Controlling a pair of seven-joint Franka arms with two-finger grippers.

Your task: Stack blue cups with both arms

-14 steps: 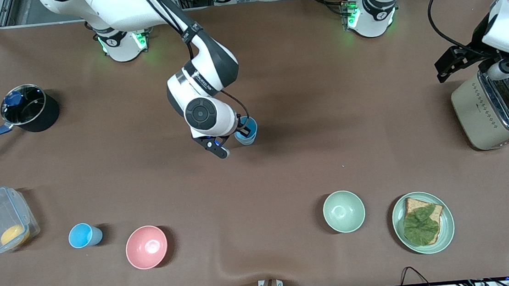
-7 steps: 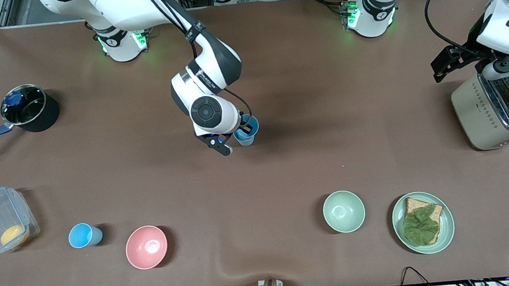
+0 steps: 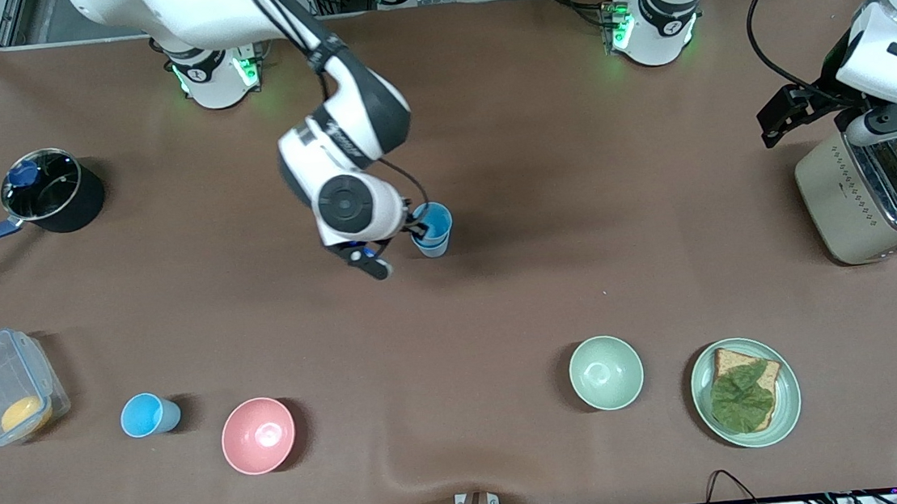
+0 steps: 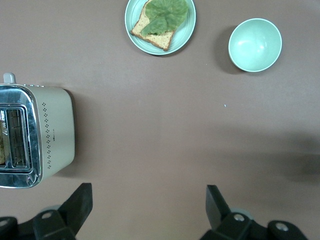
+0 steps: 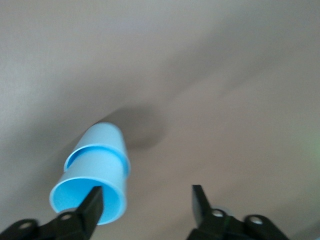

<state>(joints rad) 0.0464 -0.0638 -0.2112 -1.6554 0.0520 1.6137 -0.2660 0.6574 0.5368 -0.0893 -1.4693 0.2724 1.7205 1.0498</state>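
Observation:
Two sky-blue cups (image 3: 432,231) stand nested, one inside the other, mid-table; they also show in the right wrist view (image 5: 95,172). My right gripper (image 3: 399,246) is open just beside the stack toward the right arm's end. In the right wrist view the gripper (image 5: 146,194) has one finger at the upper cup's rim, and nothing lies between the fingers. A third blue cup (image 3: 150,414) stands near the front camera, between a clear box and a pink bowl. My left gripper (image 3: 797,108), also in the left wrist view (image 4: 149,197), is open and empty, waiting high beside the toaster.
A toaster (image 3: 870,195) holding bread stands at the left arm's end. A green bowl (image 3: 606,372) and a plate (image 3: 708,416) with bread and lettuce sit near the front camera. A pink bowl (image 3: 258,435), a clear box (image 3: 2,388) and a black saucepan (image 3: 54,193) are at the right arm's end.
My right gripper has let go of the upper cup, which now sits in the lower one, and shifted slightly toward the right arm's end. The left arm drifted a little.

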